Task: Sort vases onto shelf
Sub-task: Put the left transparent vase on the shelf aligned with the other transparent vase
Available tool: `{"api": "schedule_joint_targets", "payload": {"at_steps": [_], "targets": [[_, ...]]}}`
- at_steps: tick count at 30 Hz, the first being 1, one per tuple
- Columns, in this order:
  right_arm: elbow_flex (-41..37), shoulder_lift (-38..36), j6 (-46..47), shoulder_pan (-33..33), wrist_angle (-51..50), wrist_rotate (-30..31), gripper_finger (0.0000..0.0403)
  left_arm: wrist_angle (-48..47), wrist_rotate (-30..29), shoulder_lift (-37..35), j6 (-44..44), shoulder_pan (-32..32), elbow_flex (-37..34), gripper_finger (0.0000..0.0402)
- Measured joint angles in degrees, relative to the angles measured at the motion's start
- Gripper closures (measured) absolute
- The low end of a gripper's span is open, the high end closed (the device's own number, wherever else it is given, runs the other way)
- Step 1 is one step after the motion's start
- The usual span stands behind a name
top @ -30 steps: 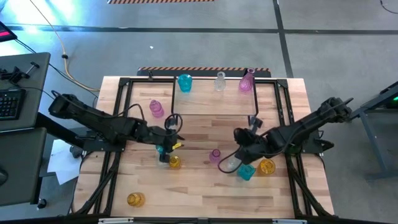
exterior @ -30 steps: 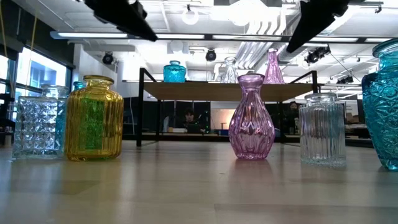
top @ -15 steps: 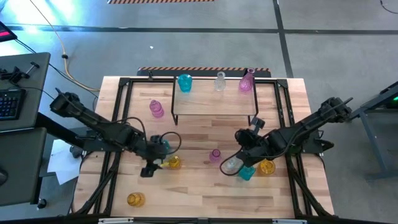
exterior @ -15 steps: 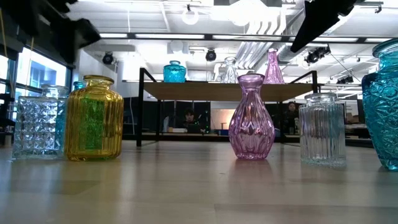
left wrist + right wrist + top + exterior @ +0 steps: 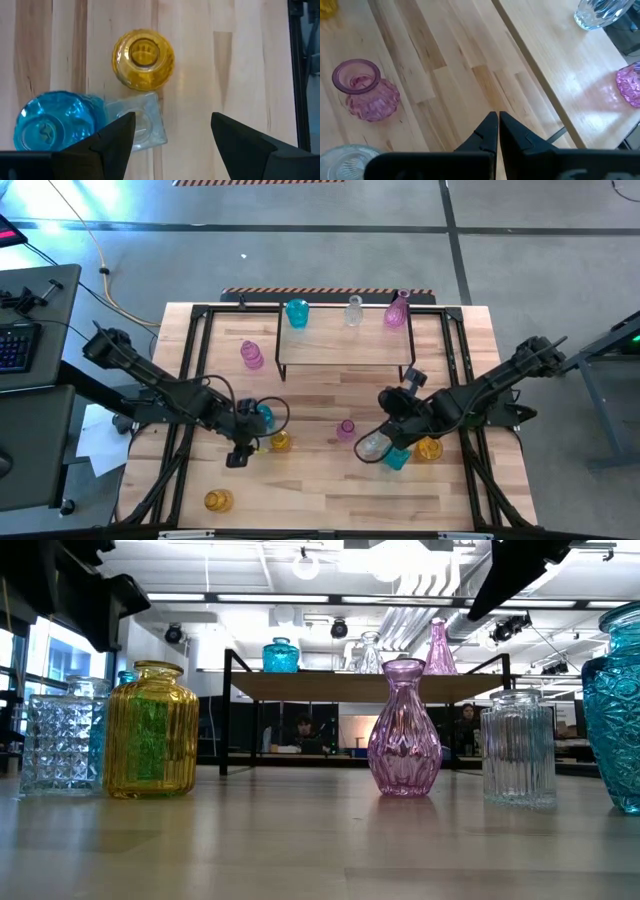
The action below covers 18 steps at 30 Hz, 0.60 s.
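Hands first: the left hand [image 5: 243,442] hangs partly open over a tight cluster on the bench [image 5: 320,500] — a yellow jar [image 5: 143,60], a clear square vase [image 5: 140,122] touching it, and a teal vase [image 5: 52,125] just beside that. Nothing sits between its fingers [image 5: 115,137]. The right hand [image 5: 497,125] is pinched fully closed on nothing, hovering above bare wood near a small pink vase [image 5: 364,90].

As for progress, the shelf [image 5: 340,350] carries three pieces in a row: a teal jar [image 5: 297,312], a clear vase [image 5: 354,310] and a pink bottle [image 5: 397,310]. Most of the glass is left on the bench — another pink vase [image 5: 251,355] beside the shelf, a yellow one [image 5: 218,501] near the front edge, and a clear, teal and amber group [image 5: 400,450] under the right arm. I'd judge it well under halfway, with the left hand seemingly lining up the next pick.
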Motion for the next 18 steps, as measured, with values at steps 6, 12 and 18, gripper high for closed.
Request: {"api": "schedule_joint_targets", "payload": {"at_steps": [6,12,18], "targets": [[0.0,0.0,4.8,1.9,-5.2,2.2,0.0402,0.1,0.1,1.6,-1.7,0.0,0.0,0.0151],[0.0,0.0,8.7,3.8,-8.1,4.1,0.0402,0.1,0.5,4.9,-3.3,0.0,0.0,0.0151],[0.0,0.0,9.4,5.5,-8.4,5.0,0.0402,0.4,0.5,7.8,-3.4,0.0,0.2,0.0151]]}}
